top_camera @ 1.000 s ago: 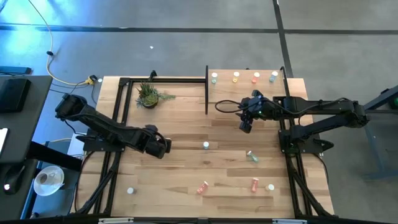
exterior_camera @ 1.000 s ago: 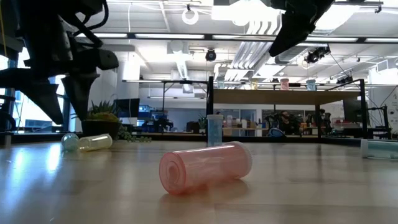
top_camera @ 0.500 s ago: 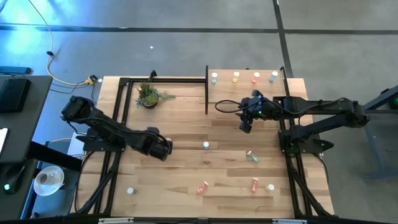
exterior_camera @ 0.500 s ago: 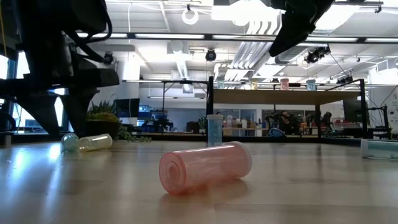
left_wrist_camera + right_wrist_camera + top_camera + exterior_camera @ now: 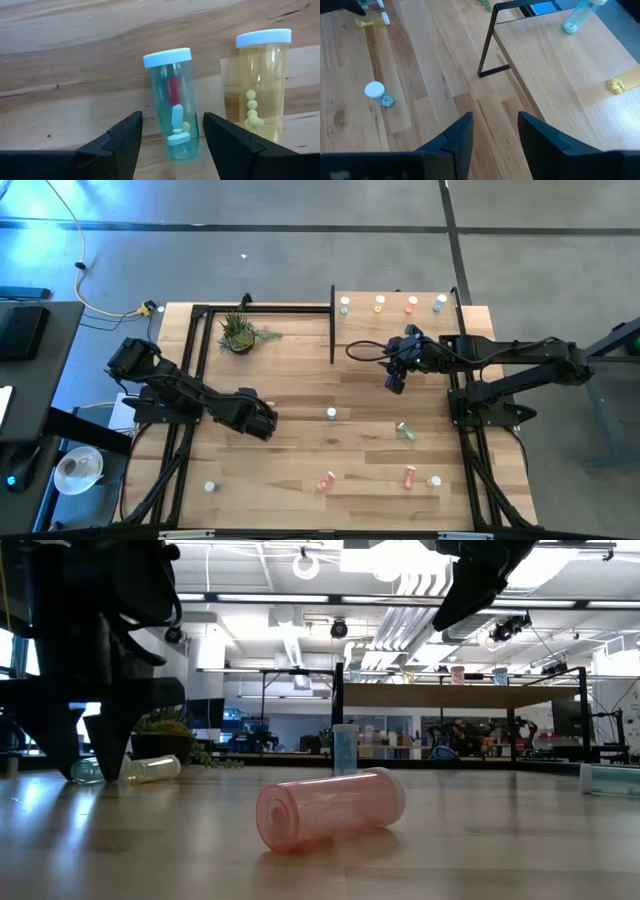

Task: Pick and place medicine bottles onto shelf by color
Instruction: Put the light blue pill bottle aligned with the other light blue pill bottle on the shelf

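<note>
Wooden tabletop (image 5: 60,65); teal bottle (image 5: 172,105) of mixed pills between the open left tool (image 5: 171,145); yellow bottle (image 5: 260,85) beside.

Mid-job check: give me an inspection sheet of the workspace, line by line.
Surface: plank tabletop, bare wood between scattered items.
Job's things: four bottles stand on the shelf; a teal bottle and a yellow bottle lie side by side before the left pincer; others are scattered, among them a pink bottle on its side.
Clutter: potted plant at the table's far side.
Grippers: left pincer open, its fingers either side of the teal bottle; right pincer open and empty, raised near the shelf.
Cables: yellow cable on the floor beyond the table's left.
Surroundings: grey floor; open workshop behind.
</note>
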`<state>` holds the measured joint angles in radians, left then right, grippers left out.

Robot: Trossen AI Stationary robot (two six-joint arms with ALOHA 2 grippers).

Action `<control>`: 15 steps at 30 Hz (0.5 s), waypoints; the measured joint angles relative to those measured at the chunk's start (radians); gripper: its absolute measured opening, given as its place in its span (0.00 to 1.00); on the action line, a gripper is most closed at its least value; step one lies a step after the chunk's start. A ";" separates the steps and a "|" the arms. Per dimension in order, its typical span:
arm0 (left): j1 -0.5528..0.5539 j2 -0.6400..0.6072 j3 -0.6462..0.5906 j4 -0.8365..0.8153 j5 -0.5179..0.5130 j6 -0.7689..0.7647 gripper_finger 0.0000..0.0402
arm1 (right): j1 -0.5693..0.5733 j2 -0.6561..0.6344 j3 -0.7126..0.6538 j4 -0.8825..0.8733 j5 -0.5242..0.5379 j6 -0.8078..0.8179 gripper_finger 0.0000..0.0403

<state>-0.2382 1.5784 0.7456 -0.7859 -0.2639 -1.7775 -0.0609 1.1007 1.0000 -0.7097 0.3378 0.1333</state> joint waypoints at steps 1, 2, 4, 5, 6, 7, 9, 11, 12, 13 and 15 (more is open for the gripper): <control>0.000 0.000 0.000 -0.001 -0.001 0.000 0.50 | 0.000 0.000 0.000 0.000 0.000 0.000 0.36; 0.000 0.000 0.000 -0.001 0.000 0.000 0.50 | 0.000 0.000 0.000 0.000 0.000 0.000 0.36; 0.000 0.000 0.000 -0.001 0.000 0.006 0.50 | 0.000 0.000 0.000 0.000 0.000 0.000 0.36; 0.000 0.000 0.000 -0.001 0.000 0.014 0.49 | 0.000 0.000 0.000 0.000 0.000 0.000 0.36; 0.000 0.000 0.000 -0.001 -0.001 0.022 0.49 | 0.000 0.000 0.000 0.000 0.000 0.000 0.36; 0.000 0.000 0.000 0.000 -0.001 0.029 0.48 | 0.000 0.000 0.000 0.000 0.000 0.000 0.36; 0.000 0.000 0.000 0.000 -0.001 0.040 0.45 | 0.000 0.000 0.000 0.000 0.000 0.000 0.36; 0.000 0.000 0.000 0.000 -0.001 0.059 0.41 | 0.000 0.000 0.000 0.000 0.000 0.000 0.36; 0.000 0.000 0.000 0.000 -0.001 0.066 0.39 | 0.000 0.000 0.000 0.000 0.000 0.001 0.36; 0.000 0.000 0.000 0.000 -0.001 0.076 0.37 | 0.000 0.000 0.000 0.000 0.000 0.006 0.36; 0.000 0.000 0.000 0.000 -0.001 0.100 0.32 | 0.000 0.000 0.000 0.000 0.000 0.024 0.36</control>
<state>-0.2382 1.5784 0.7456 -0.7860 -0.2651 -1.6777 -0.0608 1.1004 1.0000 -0.7097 0.3374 0.1569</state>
